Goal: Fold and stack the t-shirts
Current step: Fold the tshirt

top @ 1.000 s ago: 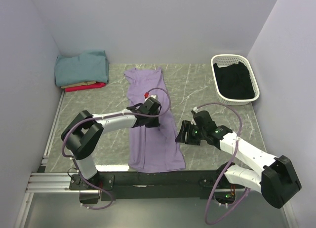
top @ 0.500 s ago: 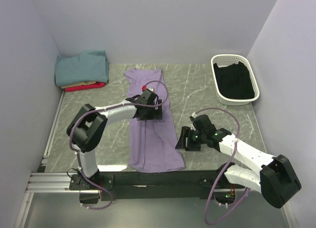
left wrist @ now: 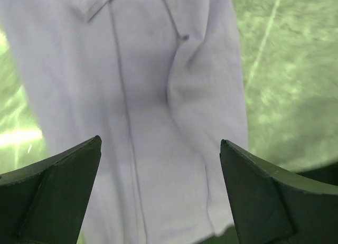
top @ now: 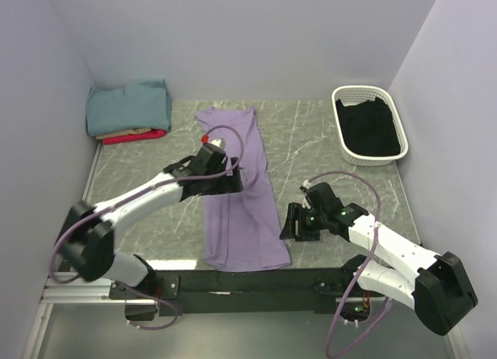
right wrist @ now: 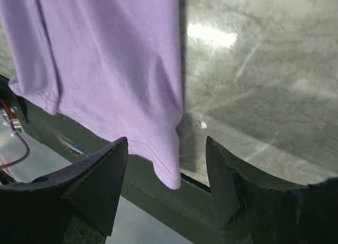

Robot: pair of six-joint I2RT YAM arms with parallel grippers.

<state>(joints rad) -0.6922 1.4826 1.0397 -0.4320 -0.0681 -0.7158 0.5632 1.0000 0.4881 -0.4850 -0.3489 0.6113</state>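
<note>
A lavender t-shirt (top: 237,196) lies folded lengthwise in a long strip down the middle of the table, and its near hem hangs over the front edge. My left gripper (top: 231,180) hovers open above the strip's middle. In the left wrist view the cloth (left wrist: 158,96) fills the space between the spread fingers, with nothing gripped. My right gripper (top: 290,221) stands open just right of the shirt's near right corner (right wrist: 170,172). Folded teal (top: 128,106), tan (top: 124,132) and red (top: 136,137) t-shirts are stacked at the back left.
A white basket (top: 340,110) with dark cloth inside stands at the back right. The black frame bar (right wrist: 222,212) runs along the table's front edge. Purple cables loop from both arms. Walls close in the left, back and right sides.
My left gripper has opened and let go of the lavender shirt, and the left arm has swung back to the left. The right gripper has shifted slightly toward the front edge.
</note>
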